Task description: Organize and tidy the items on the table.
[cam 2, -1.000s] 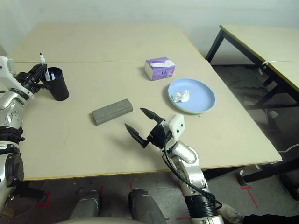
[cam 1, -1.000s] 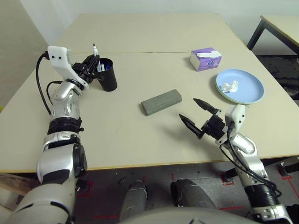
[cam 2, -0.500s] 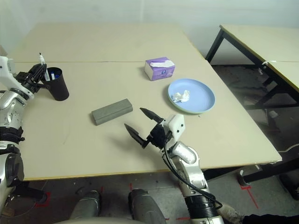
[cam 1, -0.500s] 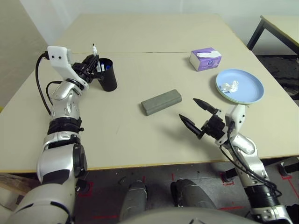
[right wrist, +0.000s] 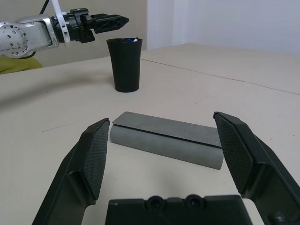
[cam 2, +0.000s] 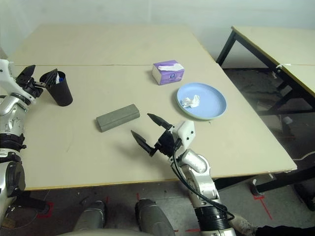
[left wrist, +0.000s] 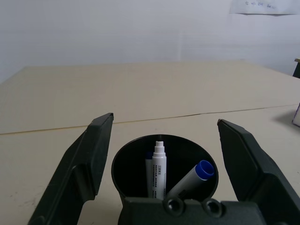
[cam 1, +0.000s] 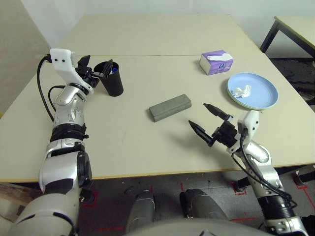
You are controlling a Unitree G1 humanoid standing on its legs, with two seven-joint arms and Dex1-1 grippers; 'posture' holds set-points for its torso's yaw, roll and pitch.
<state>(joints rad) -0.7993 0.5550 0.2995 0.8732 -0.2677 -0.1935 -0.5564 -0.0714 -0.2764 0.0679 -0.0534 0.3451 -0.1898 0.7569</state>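
My left gripper (cam 1: 96, 63) stands open just over the mouth of the black cup (cam 1: 113, 81) at the table's far left, its fingers on either side of the rim. Inside the cup, one white marker (left wrist: 159, 166) stands upright and a blue-capped marker (left wrist: 199, 173) leans beside it. The grey glasses case (cam 1: 170, 107) lies at the table's middle. My right gripper (cam 1: 198, 114) hovers open just in front of the case, with nothing between its fingers. A crumpled white tissue (cam 1: 241, 91) sits on the blue plate (cam 1: 261, 96) at the right.
A purple tissue box (cam 1: 216, 62) stands behind the plate, near the seam (cam 1: 162, 55) across the beige table (cam 1: 138, 142). A dark-legged second table (cam 2: 275, 44) lies off to the right. The left arm's black cable (cam 1: 44, 93) loops beside its forearm.
My left gripper has opened and let go of the marker it held above the cup; that marker now stands inside the cup. The right arm has not moved.
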